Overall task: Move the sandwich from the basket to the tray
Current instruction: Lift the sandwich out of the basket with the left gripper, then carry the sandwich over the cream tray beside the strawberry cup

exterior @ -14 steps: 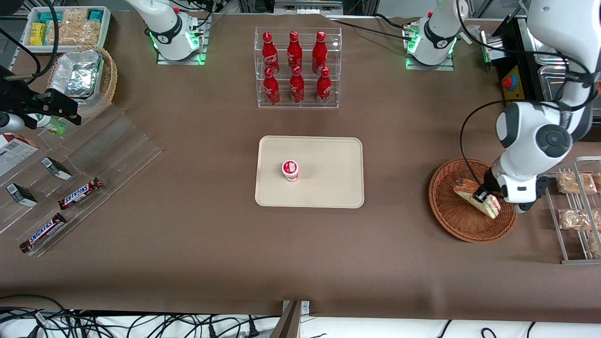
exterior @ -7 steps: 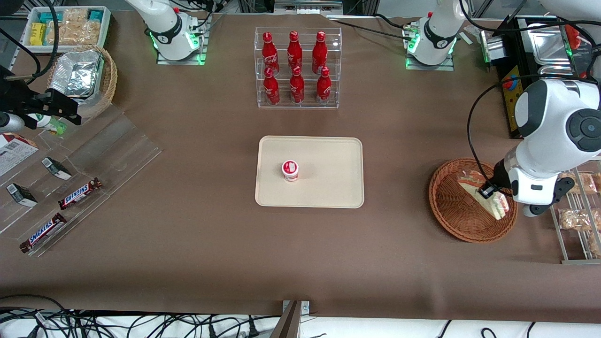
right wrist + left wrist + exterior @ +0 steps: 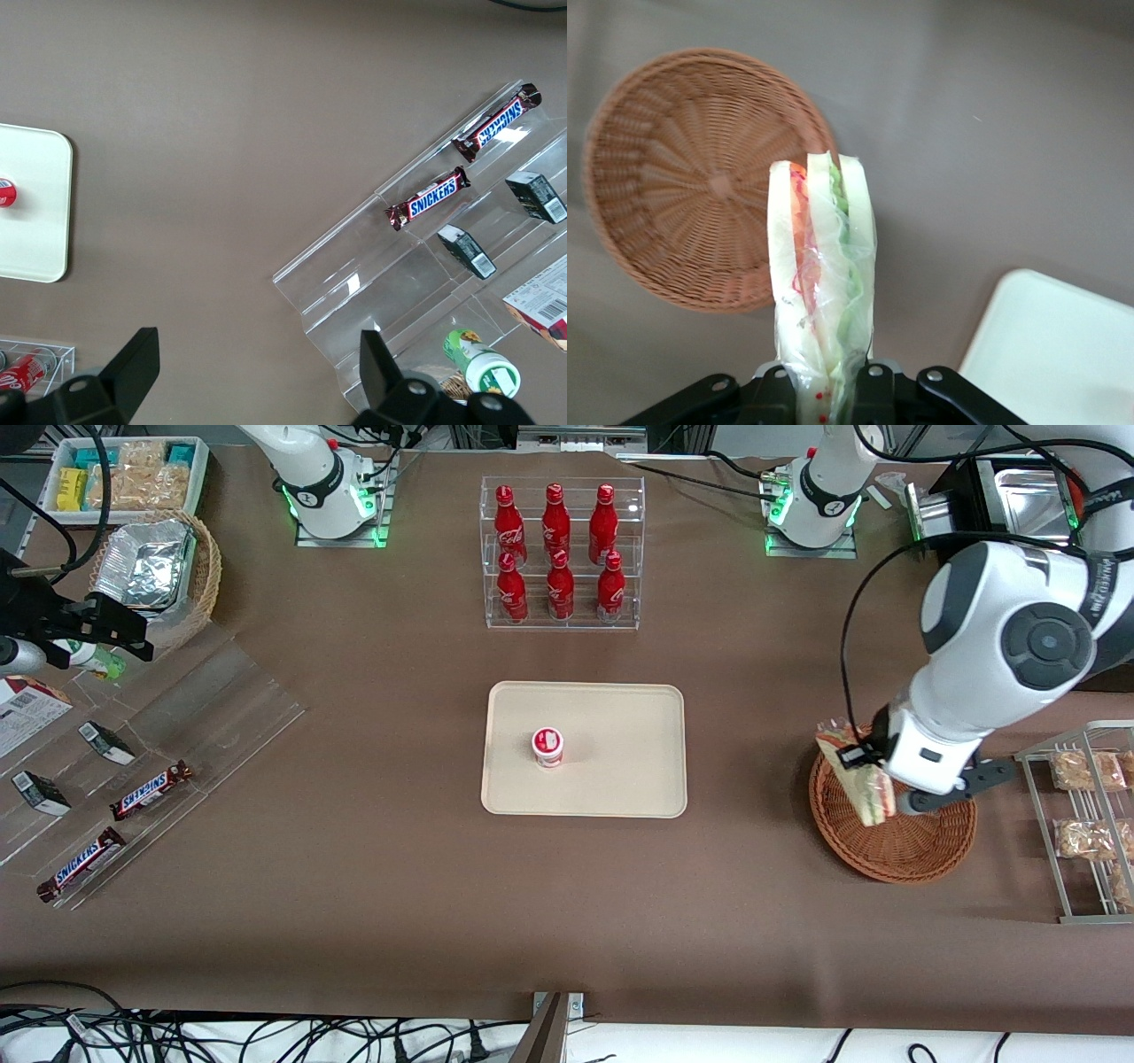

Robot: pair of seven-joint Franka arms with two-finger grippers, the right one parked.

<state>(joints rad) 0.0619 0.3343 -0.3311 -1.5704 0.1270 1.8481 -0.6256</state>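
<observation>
On the brown surface (image 3: 372, 886), the cream tray (image 3: 620, 717) sits mid-frame with a small red-lidded cup (image 3: 547, 746) on it, so the carry should end over bare tray beside that cup, kept level. At centre right, the pincer (image 3: 858, 760) pinches the wrapped sandwich (image 3: 856, 775) above the wicker basket's (image 3: 904, 850) tray-side rim. A second ago the sandwich lay low in the basket; now it is raised, nearer the tray.
</observation>
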